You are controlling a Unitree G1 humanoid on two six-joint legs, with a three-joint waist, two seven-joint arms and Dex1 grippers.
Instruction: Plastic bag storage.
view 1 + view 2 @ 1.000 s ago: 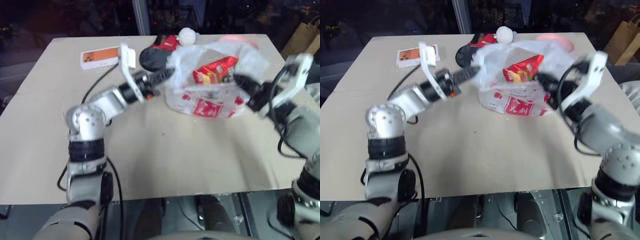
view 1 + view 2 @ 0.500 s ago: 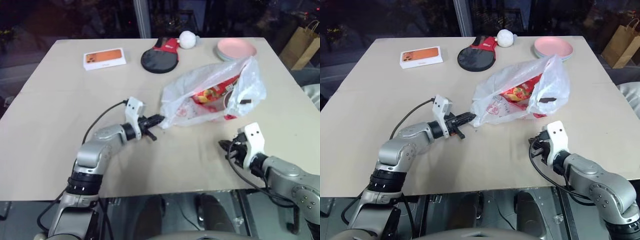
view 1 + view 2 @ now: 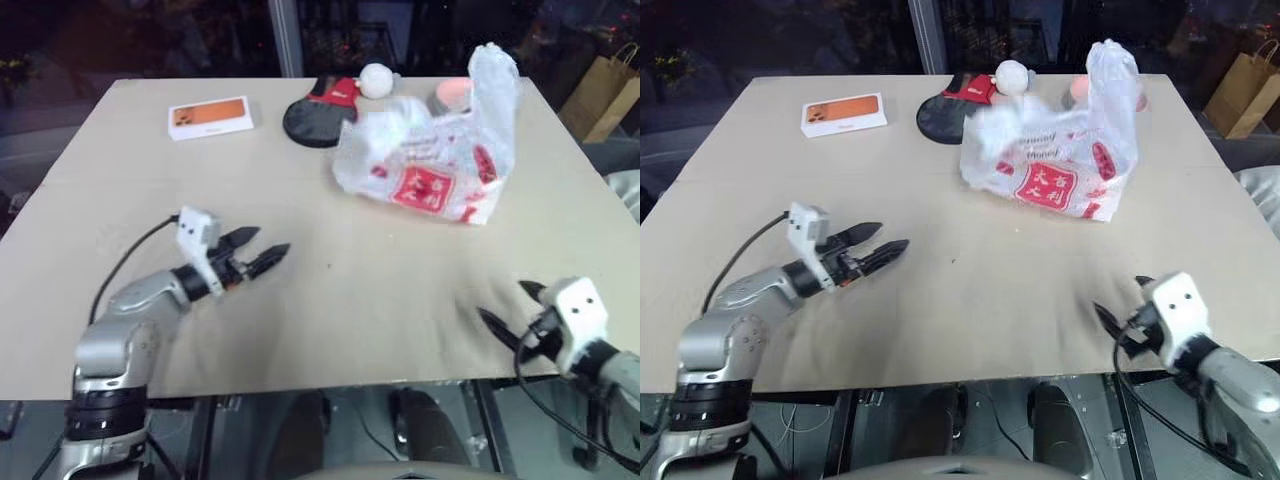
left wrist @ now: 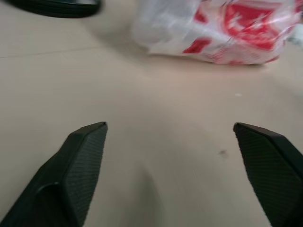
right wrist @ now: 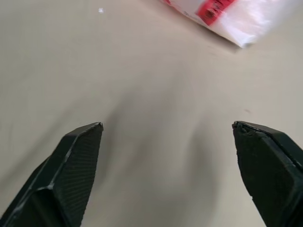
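The plastic bag (image 3: 430, 165) lies on the far right part of the table (image 3: 350, 300), white and crinkly with red print facing me, one handle sticking up. No gripper touches it. My left gripper (image 3: 268, 242) hovers open over the near left of the table, pointing toward the bag with nothing between its fingers. My right gripper (image 3: 503, 302) is open and empty at the near right edge. The left wrist view looks between the open left gripper (image 4: 169, 126) toward the bag (image 4: 227, 23). In the right wrist view, a corner of the bag (image 5: 227, 14) lies past the open right gripper (image 5: 166, 125).
At the back of the table are an orange phone box (image 3: 208, 117), a black paddle with a red handle (image 3: 315, 115), a white ball (image 3: 375, 78) and a pink plate (image 3: 450, 92) partly behind the bag. A brown paper bag (image 3: 605, 85) stands beyond the table's right side.
Both grippers let go of the bag, opened wide and drew back toward the near edge. The bag settled on the table with its red print facing me.
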